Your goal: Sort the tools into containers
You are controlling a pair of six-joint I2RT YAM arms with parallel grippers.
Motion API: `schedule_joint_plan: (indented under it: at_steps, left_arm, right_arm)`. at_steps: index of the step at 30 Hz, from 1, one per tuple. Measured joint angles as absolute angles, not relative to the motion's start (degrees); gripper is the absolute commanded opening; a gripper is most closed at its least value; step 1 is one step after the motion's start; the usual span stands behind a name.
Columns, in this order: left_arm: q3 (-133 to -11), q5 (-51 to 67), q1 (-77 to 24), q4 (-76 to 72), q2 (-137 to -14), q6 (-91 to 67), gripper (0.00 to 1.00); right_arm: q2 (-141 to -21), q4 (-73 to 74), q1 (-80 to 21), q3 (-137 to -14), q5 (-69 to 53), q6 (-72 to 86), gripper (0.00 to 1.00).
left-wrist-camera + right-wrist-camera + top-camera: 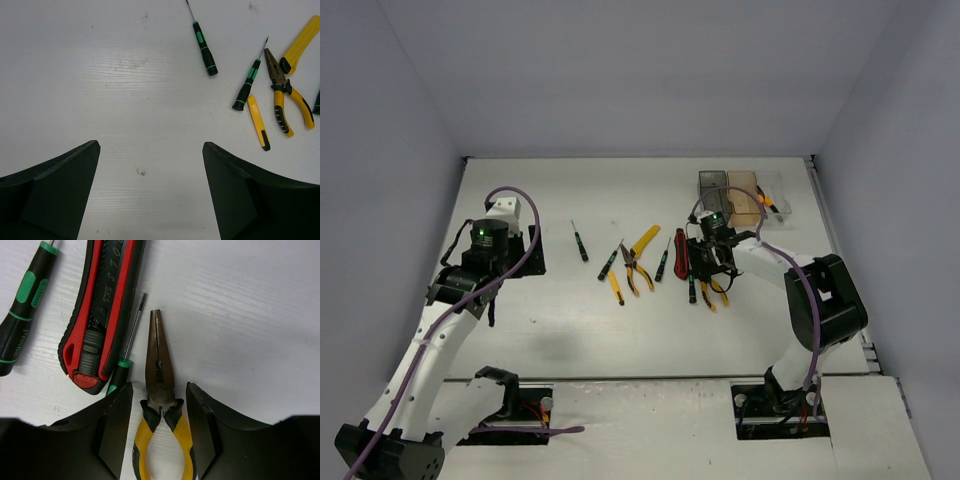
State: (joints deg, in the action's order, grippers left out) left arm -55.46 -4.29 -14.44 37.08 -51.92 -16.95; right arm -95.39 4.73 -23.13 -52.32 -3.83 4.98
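Note:
My right gripper (712,272) is open and low over the table. In the right wrist view its fingertips (159,395) straddle the pivot of yellow-handled pliers (161,405), with gaps on both sides. A red utility knife (102,310) and two black-green screwdrivers (25,305) (127,352) lie just left of it. My left gripper (528,255) is open and empty over bare table (150,150). In its view lie two screwdrivers (204,45) (248,82), a small yellow knife (259,122), yellow-handled pliers (282,95) and a yellow knife (300,42). The dark grey (712,185), amber (745,195) and clear (777,195) bins stand at the back right.
The tools lie in a loose row across the table's middle (640,265). The clear bin holds a small orange-and-black item (766,202). The table's right edge (840,260) is close to the bins. White walls enclose the table on three sides.

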Motion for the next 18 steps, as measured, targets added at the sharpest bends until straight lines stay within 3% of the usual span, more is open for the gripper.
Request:
schedule_joint_plan:
  at_steps: [10,18]
  left_arm:
    - [-55.46,-4.27,-14.44,37.1,-51.92,-16.95,0.81]
    - [-55.46,-4.26,-14.44,37.1,-51.97,-16.95,0.81]
  right_arm:
    - [-97.14,3.45,-24.03,-52.69,-3.23,4.48,0.38]
    - [-97.11,3.28,-24.05,-52.58,-2.96,5.51,0.4]
